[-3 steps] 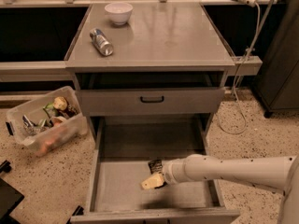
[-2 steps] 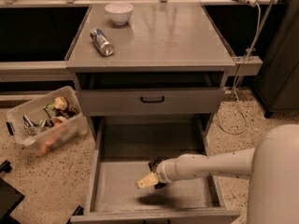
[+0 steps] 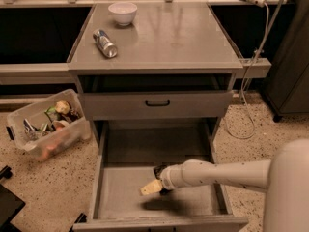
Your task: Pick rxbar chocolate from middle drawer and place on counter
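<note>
The white arm's two-finger gripper (image 3: 154,181) sits low inside the wide shallow grey metal middle drawer (image 3: 120,195); I cannot tell whether it is closed on anything. A small dark shape touching its far side looks like the black-brown wrapped rxbar chocolate (image 3: 158,170), though that is a judgement. If the hold is poor, the slick flat wrapper could slip out on the lift. Straight above the gripper, the closed grey drawer front with black handle (image 3: 157,103) overhangs the way up to the smooth grey counter (image 3: 169,37), so the bar could snag. Up beyond lie a silver can (image 3: 105,43) and white bowl (image 3: 122,12); a clear plastic bin (image 3: 46,124) stands well off beside the cabinet
</note>
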